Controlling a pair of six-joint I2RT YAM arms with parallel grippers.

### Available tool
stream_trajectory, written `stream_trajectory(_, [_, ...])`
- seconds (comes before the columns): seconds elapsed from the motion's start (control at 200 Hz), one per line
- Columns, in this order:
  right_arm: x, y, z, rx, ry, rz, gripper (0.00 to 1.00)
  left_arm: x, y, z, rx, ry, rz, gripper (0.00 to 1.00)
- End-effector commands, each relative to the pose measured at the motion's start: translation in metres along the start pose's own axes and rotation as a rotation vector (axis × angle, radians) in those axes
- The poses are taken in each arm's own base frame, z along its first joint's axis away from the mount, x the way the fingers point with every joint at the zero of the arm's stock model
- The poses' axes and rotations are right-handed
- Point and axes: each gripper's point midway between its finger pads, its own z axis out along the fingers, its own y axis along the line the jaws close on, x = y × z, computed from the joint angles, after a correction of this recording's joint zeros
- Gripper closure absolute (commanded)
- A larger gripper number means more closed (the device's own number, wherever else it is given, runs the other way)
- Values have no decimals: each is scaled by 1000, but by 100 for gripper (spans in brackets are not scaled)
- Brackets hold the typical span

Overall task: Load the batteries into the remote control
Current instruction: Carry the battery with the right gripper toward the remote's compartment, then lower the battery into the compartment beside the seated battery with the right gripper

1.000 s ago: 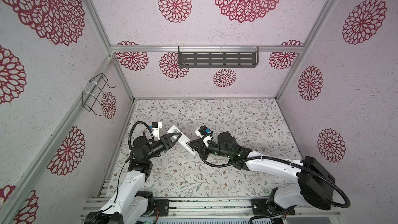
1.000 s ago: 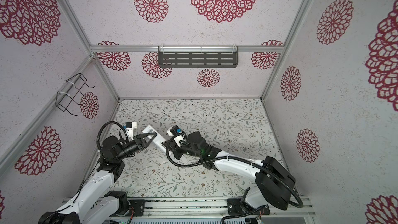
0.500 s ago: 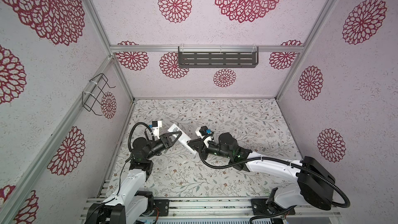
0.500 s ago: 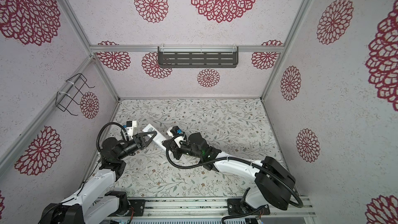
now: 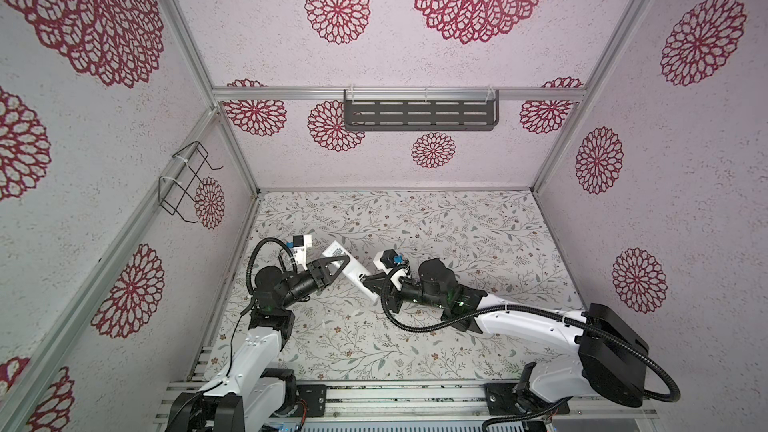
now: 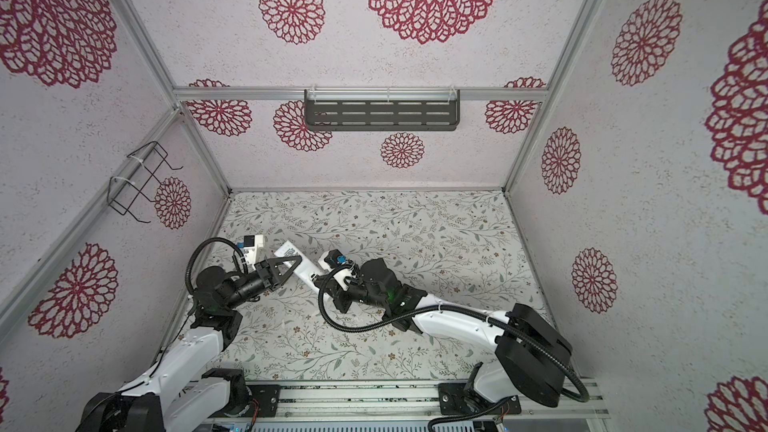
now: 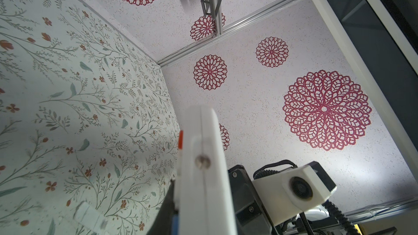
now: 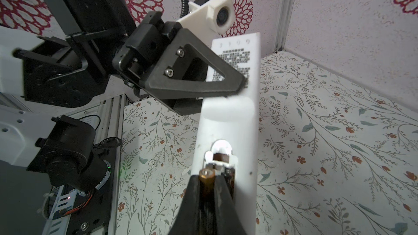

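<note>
Remote control point(image 5: 356, 277) is held by the left gripper point(image 5: 347, 261) over the left half of the bench point(image 5: 457, 234), roughly midway between the front and back edges. It is gripped across its thickness just below the printed label point(image 8: 235, 62). The jaws are clamped on it, with one finger on the back face and the other underneath. The plain white back is turned upward. A red button point(image 7: 180, 140) is seen on the face turned toward the bench. The label end is raised. The opposite end is clear of the bench too.

Right gripper point(image 8: 207, 191) is placed at the open battery bay point(image 8: 220, 148), at the end of the remote control away from the label. Its jaws are pinched on a battery point(image 8: 206, 177) with a dark brownish body and a silvery end pointing toward the bay's contact. The battery is aligned with the remote control's length, at the mouth of the bay. A second dark shape is noted in the bay beside it, but what it is cannot be told.
</note>
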Motion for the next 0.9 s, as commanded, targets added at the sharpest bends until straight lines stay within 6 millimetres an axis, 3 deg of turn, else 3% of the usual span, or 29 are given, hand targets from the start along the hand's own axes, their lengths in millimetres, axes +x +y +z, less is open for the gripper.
stream_trajectory(0.0, [48, -7, 2, 31, 182, 1, 90, -13, -29, -4, 80, -37, 68, 100])
stream_trajectory(0.095, [59, -10, 5, 46, 226, 0, 94, -14, -30, -5, 81, -41, 69, 100])
stream_trajectory(0.57, [110, -28, 19, 125, 500, 25, 95, -14, -36, -7, 99, -42, 81, 100])
stream_trajectory(0.745, [119, -32, 22, 140, 555, 31, 94, -13, -38, -8, 102, -42, 84, 100])
stream_trajectory(0.896, [112, -34, 24, 154, 536, 27, 93, -13, -38, -8, 100, -44, 85, 100])
